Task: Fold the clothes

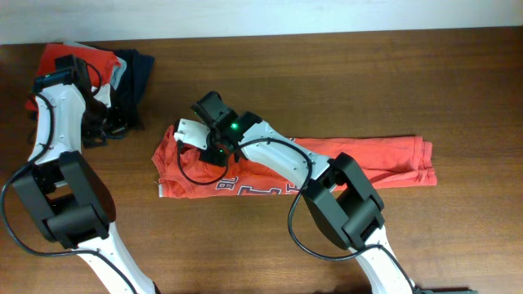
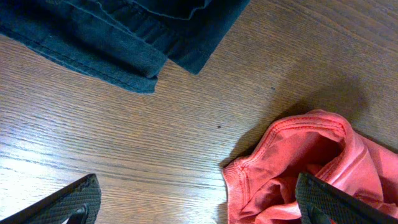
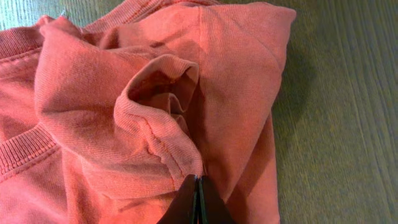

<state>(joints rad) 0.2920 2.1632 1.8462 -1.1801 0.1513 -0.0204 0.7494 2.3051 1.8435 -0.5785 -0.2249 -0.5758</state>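
Orange-red T-shirt lying as a long strip on bench, right gripper jaws clamped on a fabric fold, left gripper jaws wide apart near dark navy garment

A brown wood-grain table fills the view, a pale strip beyond its far edge.
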